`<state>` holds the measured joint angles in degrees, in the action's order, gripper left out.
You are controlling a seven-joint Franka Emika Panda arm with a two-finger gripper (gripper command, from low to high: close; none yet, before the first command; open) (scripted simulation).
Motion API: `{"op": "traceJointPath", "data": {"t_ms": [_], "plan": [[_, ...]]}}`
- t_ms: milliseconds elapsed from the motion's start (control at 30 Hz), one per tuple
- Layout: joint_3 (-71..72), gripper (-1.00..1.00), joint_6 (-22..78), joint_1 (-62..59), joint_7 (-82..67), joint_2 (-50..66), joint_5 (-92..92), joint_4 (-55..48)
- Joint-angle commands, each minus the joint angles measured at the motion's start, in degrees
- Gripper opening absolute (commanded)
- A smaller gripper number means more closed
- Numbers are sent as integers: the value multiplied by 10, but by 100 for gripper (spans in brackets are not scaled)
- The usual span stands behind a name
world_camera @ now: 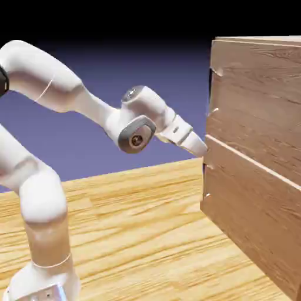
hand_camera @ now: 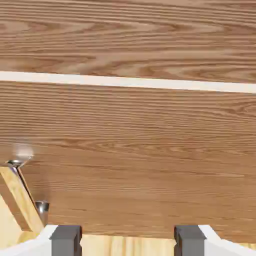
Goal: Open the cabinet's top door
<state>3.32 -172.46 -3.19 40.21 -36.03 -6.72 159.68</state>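
Observation:
The brown wood-grain cabinet stands at the exterior view's right. Its top door lies flush above a pale seam; small silver handle mounts show at the door's far, left edge. My gripper reaches the cabinet's front edge at the height of the seam, below those mounts. In the hand view the gripper is open, with only wood showing between its grey fingertips. A silver bar handle sits at lower left, on the panel under the seam; I cannot tell whose handle it is.
The lower wood panel fills the cabinet front under the seam. The light wooden table stretches between the arm's base and the cabinet. The white arm bends in from the exterior view's left.

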Motion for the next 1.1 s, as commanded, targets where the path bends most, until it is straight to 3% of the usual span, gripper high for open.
{"op": "traceJointPath", "data": {"t_ms": [0,1067], "plan": [[12,0,6,-14,-8,-13,-25,-5],[406,0,189,-474,-275,-413,-822,-162]]}}
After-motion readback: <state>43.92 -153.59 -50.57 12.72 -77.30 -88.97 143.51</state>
